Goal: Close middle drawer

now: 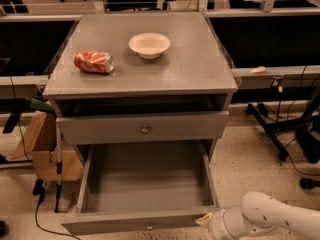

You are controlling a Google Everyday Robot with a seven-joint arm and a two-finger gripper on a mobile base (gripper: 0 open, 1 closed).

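You had the gripper (pixel 204 218) low at about 5 o'clock in the view, at the end of the white arm (pixel 265 219), right at the right-hand end of the middle drawer's front panel; whether it touched the panel could not be told, and neither could you tell from this view whether it was open or closed. The middle drawer (pixel 145 184) sat at 6 o'clock, pulled far out from the grey desk (pixel 195 66), its long bare box showing and its slim front panel carrying one small dull knob (pixel 149 227) at the centre. Above it, the upper drawer (pixel 100 129) with the taller front and brighter knob stood out a little from the frame, leaving a dark gap under the top. On the desk a cream bowl (pixel 149 45) stood upright near the back, and a crushed red can (pixel 93 61) lay on its side at roughly 8 o'clock from the bowl, apart from it. A cardboard box (pixel 42 144) stood on the floor at 9 o'clock, beside the desk.
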